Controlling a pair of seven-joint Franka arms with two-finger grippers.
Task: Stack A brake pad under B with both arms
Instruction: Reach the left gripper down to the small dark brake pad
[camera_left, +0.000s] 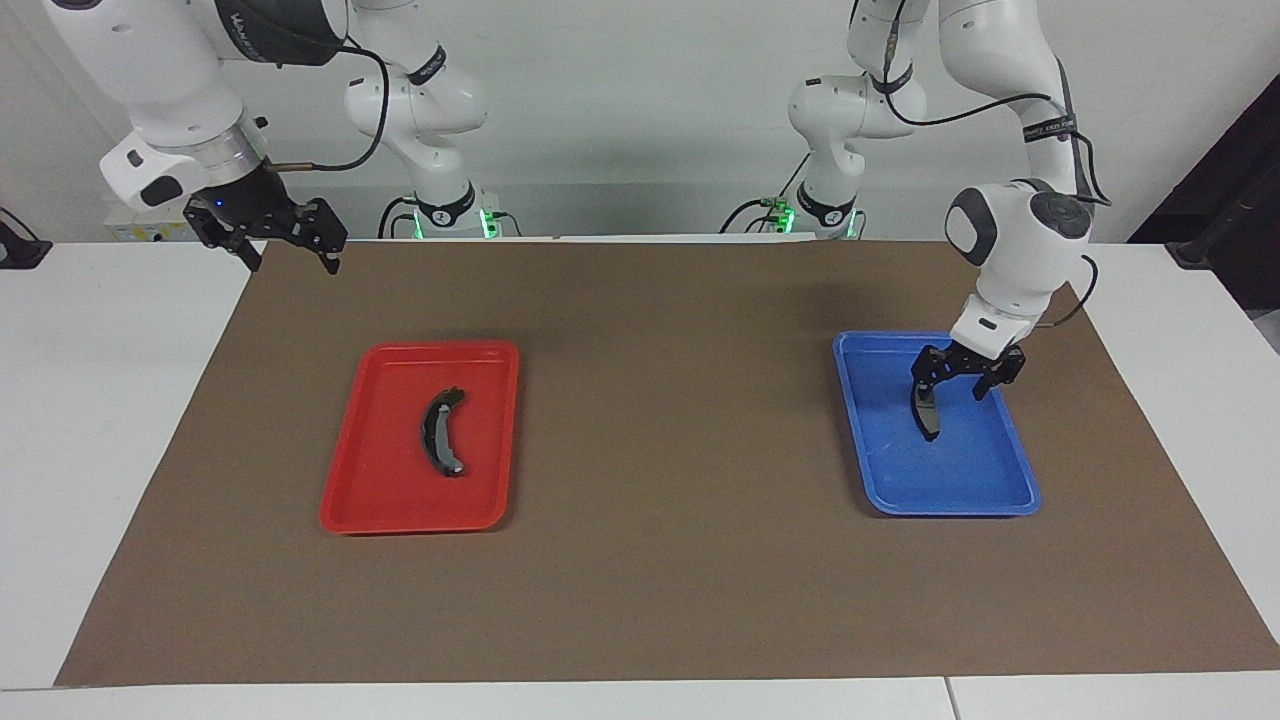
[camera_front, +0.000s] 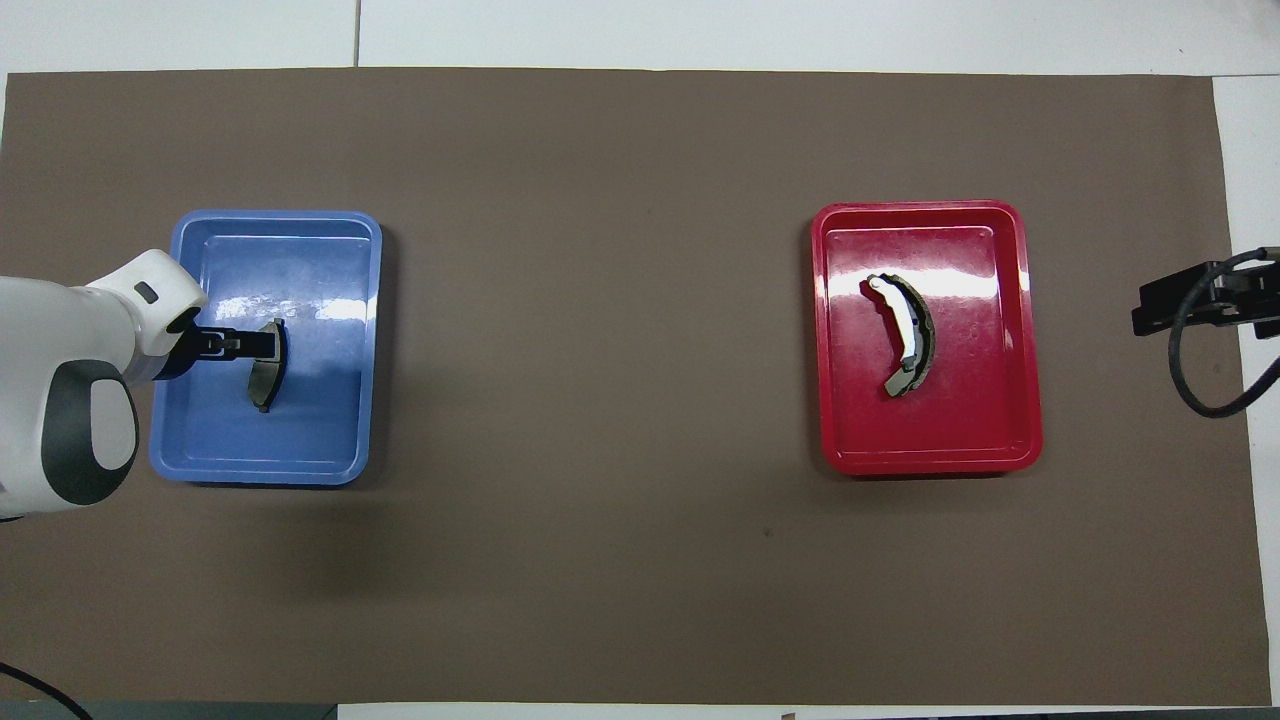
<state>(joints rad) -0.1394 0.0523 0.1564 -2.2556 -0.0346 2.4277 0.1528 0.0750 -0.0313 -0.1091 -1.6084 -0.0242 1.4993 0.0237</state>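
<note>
Two trays: blue tray (camera_left: 1010, 495) holds brake pad (camera_left: 928, 420) under spread left gripper (camera_left: 957, 384); overhead view alone shows crescent shoe's (camera_front: 908, 336) pale face; right gripper (camera_left: 292, 258) waits, spread.

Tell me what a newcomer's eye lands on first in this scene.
Two bright trays on the brown mat: a blue tray toward the left arm's end, holding the short grey brake pad, and a red tray toward the right arm's end, holding the long black crescent. The left gripper hangs open over the pad; the right gripper waits open over the mat's edge.

A red tray (camera_left: 370, 500) and a blue tray (camera_left: 870, 470) sit well apart (on brown mat (camera_left: 660, 600)).
</note>
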